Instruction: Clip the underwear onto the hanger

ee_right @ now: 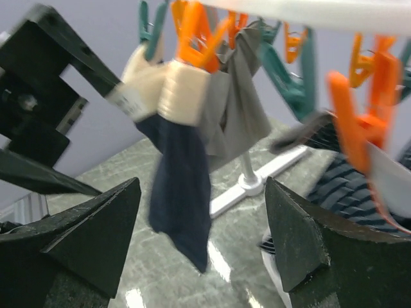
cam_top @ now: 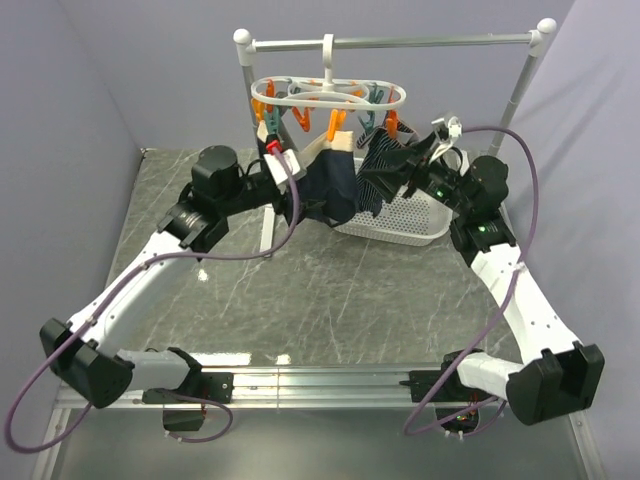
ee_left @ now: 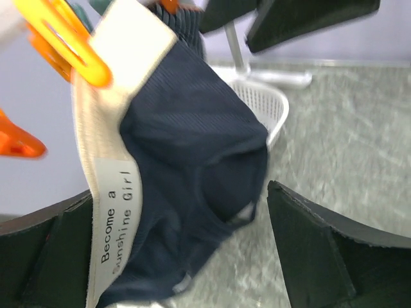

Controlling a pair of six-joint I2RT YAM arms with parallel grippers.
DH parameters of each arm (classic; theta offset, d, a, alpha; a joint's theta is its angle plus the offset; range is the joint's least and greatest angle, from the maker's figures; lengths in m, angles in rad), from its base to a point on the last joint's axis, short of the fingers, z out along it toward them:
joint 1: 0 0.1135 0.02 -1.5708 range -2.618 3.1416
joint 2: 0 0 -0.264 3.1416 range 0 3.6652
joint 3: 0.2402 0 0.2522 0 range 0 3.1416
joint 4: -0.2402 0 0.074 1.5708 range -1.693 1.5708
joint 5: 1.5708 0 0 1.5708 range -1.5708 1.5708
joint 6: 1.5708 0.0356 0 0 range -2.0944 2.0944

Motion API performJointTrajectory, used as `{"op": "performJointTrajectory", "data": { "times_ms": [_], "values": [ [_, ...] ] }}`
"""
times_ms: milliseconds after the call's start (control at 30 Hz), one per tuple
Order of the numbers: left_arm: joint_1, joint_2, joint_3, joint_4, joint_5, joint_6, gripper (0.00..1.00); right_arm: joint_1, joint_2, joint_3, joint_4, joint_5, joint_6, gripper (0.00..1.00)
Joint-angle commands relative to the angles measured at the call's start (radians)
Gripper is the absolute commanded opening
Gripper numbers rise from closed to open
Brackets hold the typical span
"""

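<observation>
By the counter's far edge the underwear (cam_top: 335, 185) hangs pinned (orange clothespin (ee_right: 196, 32)) on the hanger (cam_top: 328, 97) — seemingly done; left gripper (ee_left: 180, 250) and right gripper (ee_right: 202, 237) jaws wide, empty.

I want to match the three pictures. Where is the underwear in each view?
Top external: the underwear is at upper centre, hanging under the hanger.
Left wrist: the underwear fills the centre, very close.
Right wrist: the underwear is left of centre, hanging down.
Shared landmark: the orange clip at the top of its beige waistband shows in all three views.
</observation>
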Motion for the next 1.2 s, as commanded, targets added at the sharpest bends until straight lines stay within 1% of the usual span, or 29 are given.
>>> {"op": "performJointTrajectory", "data": {
  "times_ms": [0, 67, 100, 200, 300, 433, 500, 567, 600, 633, 667, 700, 733, 767, 800, 833, 900, 933, 1000, 1033, 1067, 1133, 1167],
  "values": [
    [-0.005, -0.069, -0.062, 0.146, 0.009, -0.103, 0.99, -0.018, -0.071, -0.019, -0.068, 0.023, -0.035, 0.86],
    [-0.003, -0.037, -0.036, 0.189, 0.008, -0.135, 0.99, -0.022, -0.085, -0.019, -0.091, 0.030, -0.055, 0.86],
    [-0.005, -0.020, 0.014, 0.197, -0.001, -0.138, 0.99, -0.025, -0.092, -0.016, -0.099, 0.032, -0.058, 0.86],
    [-0.003, 0.049, 0.094, 0.240, -0.044, -0.121, 0.99, -0.033, -0.102, -0.008, -0.116, 0.035, -0.062, 0.86],
    [0.006, 0.116, 0.176, 0.266, -0.055, -0.149, 0.99, -0.042, -0.106, -0.003, -0.122, 0.041, -0.062, 0.86],
    [0.024, 0.132, 0.213, 0.318, -0.047, -0.215, 0.99, -0.068, -0.114, 0.017, -0.154, 0.027, -0.071, 0.87],
    [0.026, 0.109, 0.230, 0.305, -0.052, -0.242, 0.99, -0.091, -0.116, 0.029, -0.175, 0.017, -0.064, 0.87],
    [0.027, 0.080, 0.256, 0.213, -0.070, -0.264, 0.99, -0.134, -0.117, 0.041, -0.204, -0.002, -0.055, 0.87],
    [0.031, 0.067, 0.280, 0.175, -0.108, -0.274, 0.99, -0.150, -0.123, 0.041, -0.208, -0.008, -0.041, 0.87],
    [0.050, 0.035, 0.288, 0.110, -0.124, -0.322, 0.99, -0.183, -0.129, 0.038, -0.209, -0.017, -0.036, 0.87],
    [0.070, 0.018, 0.294, 0.081, -0.133, -0.337, 0.99, -0.196, -0.141, 0.034, -0.221, -0.026, -0.035, 0.87],
    [0.092, 0.001, 0.300, 0.049, -0.159, -0.403, 0.99, -0.208, -0.148, 0.032, -0.229, -0.028, -0.038, 0.87],
    [0.133, -0.023, 0.306, -0.029, -0.167, -0.461, 0.99, -0.238, -0.152, 0.035, -0.241, -0.037, -0.039, 0.87],
    [0.155, -0.031, 0.328, -0.077, -0.171, -0.481, 0.99, -0.249, -0.160, 0.037, -0.273, -0.042, -0.041, 0.87],
    [0.173, -0.040, 0.335, -0.171, -0.178, -0.494, 0.99, -0.262, -0.165, 0.038, -0.287, -0.049, -0.041, 0.87],
    [0.208, -0.061, 0.337, -0.210, -0.178, -0.503, 0.99, -0.274, -0.168, 0.043, -0.304, -0.054, -0.041, 0.88],
    [0.245, -0.085, 0.313, -0.298, -0.172, -0.520, 0.99, -0.306, -0.178, 0.047, -0.361, -0.063, -0.054, 0.88],
    [0.294, -0.094, 0.302, -0.329, -0.135, -0.528, 0.99, -0.317, -0.183, 0.052, -0.385, -0.066, -0.065, 0.88],
    [0.349, -0.114, 0.258, -0.411, -0.107, -0.540, 0.99, -0.348, -0.188, 0.080, -0.480, -0.062, -0.097, 0.88],
    [0.416, -0.121, 0.235, -0.433, -0.086, -0.550, 0.99, -0.363, -0.191, 0.087, -0.510, -0.069, -0.108, 0.88],
    [0.447, -0.132, 0.183, -0.451, -0.092, -0.560, 0.99, -0.377, -0.200, 0.090, -0.555, -0.075, -0.119, 0.89],
    [0.521, -0.132, 0.136, -0.509, -0.108, -0.566, 0.99, -0.417, -0.215, 0.084, -0.596, -0.086, -0.145, 0.89],
    [0.541, -0.131, 0.097, -0.524, -0.159, -0.572, 0.99, -0.427, -0.229, 0.072, -0.637, -0.091, -0.157, 0.89]
  ]
}}
